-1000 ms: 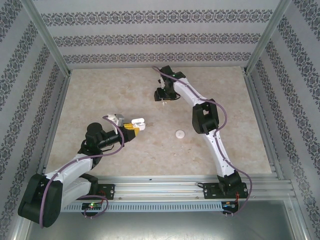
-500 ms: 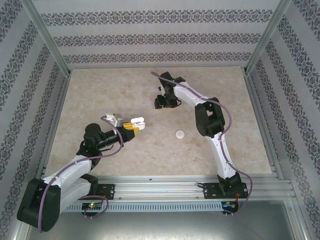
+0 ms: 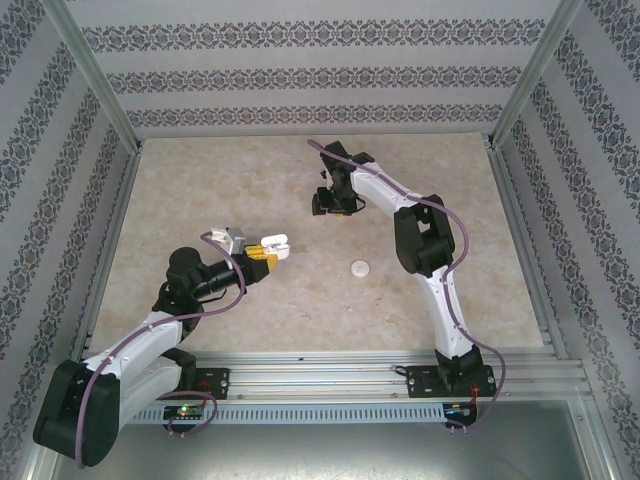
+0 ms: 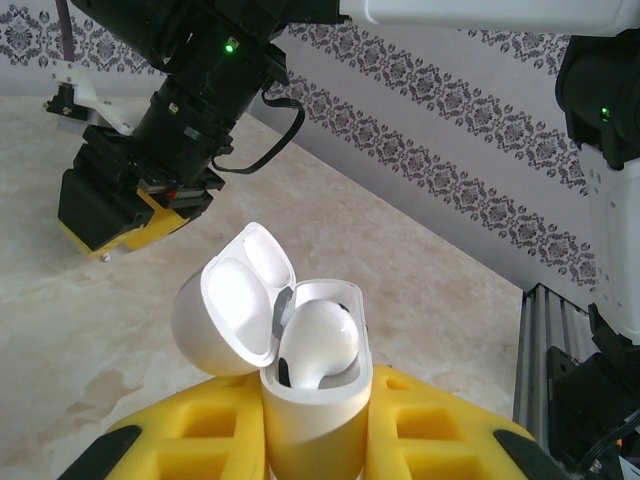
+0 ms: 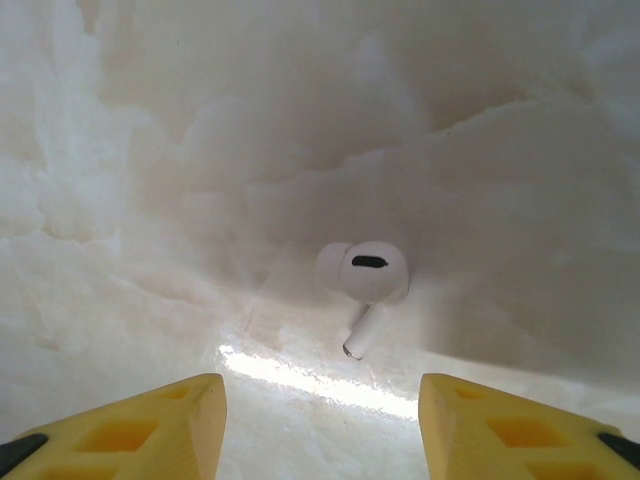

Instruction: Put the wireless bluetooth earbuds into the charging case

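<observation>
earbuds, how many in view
2. One small white plastic earbud sits in the open glossy white charging case held by the left gripper; the other earbud lies on the beige table below the right gripper.

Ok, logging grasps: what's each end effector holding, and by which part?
Left end effector: the case, by its lower body. Right end effector: nothing; open over a loose earbud.

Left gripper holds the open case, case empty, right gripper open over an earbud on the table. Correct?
Not empty: the left wrist view shows one earbud seated in the case. Left gripper does hold it, and the right gripper is open over the other earbud on the table.
</observation>
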### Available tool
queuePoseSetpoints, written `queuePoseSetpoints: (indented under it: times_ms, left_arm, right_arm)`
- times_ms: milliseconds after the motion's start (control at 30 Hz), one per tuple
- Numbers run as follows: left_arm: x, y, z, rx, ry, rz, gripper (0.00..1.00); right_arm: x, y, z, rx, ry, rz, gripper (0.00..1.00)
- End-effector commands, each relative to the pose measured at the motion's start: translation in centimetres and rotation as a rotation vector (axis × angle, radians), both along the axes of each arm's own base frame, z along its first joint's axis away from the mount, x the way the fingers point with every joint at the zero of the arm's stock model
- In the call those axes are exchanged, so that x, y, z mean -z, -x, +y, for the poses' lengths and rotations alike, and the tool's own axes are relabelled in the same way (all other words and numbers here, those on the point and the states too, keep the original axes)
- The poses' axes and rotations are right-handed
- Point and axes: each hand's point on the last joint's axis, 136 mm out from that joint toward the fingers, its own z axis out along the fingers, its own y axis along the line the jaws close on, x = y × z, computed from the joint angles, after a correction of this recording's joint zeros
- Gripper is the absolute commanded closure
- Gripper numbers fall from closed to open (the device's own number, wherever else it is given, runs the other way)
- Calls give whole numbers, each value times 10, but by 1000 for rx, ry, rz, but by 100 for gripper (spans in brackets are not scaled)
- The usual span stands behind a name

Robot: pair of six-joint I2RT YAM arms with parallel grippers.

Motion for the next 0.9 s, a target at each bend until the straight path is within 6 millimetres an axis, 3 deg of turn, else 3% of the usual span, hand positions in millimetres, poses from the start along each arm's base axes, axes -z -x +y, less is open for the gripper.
queuePoseSetpoints:
  times_ms: [0,467,867]
  left_arm:
    - [3,0,1,-1,-9,-7,86]
    - [7,-2,0,5,-20,1,86]
    - [6,-2,0,12,-21,-4,86]
  right_arm:
    - [-5,-14,2,33,14,-30,48]
    - [17,-25,0,4,156,-37,50]
    - [27,-12,9,-25,174,-13,66]
